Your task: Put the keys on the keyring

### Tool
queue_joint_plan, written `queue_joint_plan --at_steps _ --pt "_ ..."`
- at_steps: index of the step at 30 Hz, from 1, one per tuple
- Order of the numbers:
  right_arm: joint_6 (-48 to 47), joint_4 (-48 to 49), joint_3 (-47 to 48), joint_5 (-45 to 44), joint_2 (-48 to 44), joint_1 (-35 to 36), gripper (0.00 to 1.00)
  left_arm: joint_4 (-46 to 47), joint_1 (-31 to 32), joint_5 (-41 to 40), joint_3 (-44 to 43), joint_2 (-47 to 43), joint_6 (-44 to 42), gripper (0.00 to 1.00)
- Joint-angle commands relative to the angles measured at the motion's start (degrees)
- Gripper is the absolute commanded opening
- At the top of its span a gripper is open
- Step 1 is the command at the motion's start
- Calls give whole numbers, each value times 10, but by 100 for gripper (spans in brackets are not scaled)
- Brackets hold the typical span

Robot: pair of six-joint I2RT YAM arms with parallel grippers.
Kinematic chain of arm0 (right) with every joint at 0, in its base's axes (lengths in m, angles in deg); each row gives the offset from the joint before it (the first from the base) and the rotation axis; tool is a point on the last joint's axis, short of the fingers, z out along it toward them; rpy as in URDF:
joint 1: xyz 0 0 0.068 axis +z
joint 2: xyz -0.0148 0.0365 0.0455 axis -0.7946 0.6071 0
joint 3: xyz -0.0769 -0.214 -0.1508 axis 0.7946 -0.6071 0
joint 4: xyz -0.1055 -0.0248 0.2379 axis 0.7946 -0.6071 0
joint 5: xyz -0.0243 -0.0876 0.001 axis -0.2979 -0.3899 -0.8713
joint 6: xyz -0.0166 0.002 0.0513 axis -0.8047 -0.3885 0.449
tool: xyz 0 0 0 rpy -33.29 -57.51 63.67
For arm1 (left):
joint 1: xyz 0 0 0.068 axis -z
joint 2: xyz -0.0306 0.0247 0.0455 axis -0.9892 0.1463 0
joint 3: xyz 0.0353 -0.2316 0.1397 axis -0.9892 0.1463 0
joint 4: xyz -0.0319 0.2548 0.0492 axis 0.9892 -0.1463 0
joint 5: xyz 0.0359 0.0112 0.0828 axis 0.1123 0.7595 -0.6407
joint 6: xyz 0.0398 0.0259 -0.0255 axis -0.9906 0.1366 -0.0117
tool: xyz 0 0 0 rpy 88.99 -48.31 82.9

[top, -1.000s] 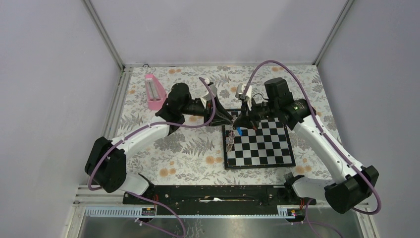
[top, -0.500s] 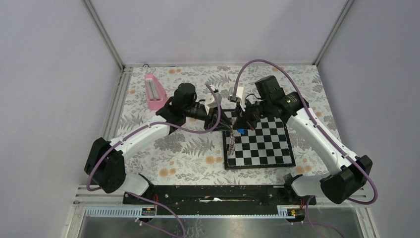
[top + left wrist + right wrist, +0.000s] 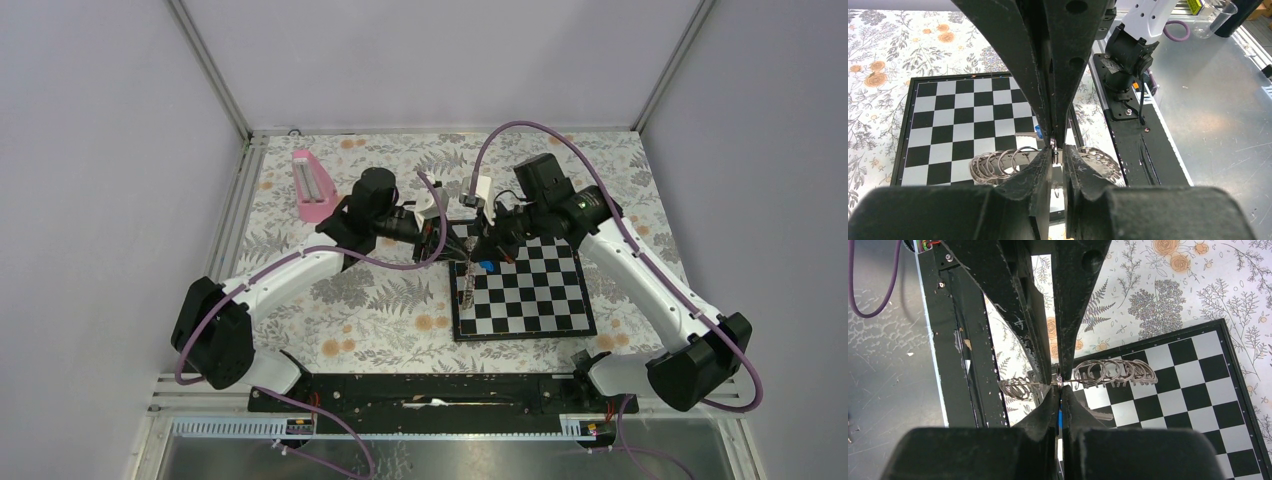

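Above chessboard, left gripper seemingly pinches keyring.

Even diffuse light, soft shadows. Top view sharp. Wrist views: keyring sharp, near fingers blurred; mild sheen on metal sheet.

Lilac walls, floral tabletop, even light

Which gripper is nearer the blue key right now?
Right. The right gripper is shut on the keyring, with the blue key under its fingertips. The left gripper sits just to the key's left, facing it, holding the keyring.
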Motion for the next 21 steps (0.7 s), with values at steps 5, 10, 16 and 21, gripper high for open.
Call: queue_joint_plan --at_steps 5,10,16,21 --pt "3 20 -5 11 -12 6 0 48 2 -1 -18 9 24 2" --pt "8 34 -15 1 -25 6 10 88 -1 -1 -7 5 69 0" --pt "18 70 -44 10 -70 -15 27 157 -7 0 19 -8 151 0" --pt "16 84 -68 34 -94 -33 36 234 -7 7 45 -14 226 0"
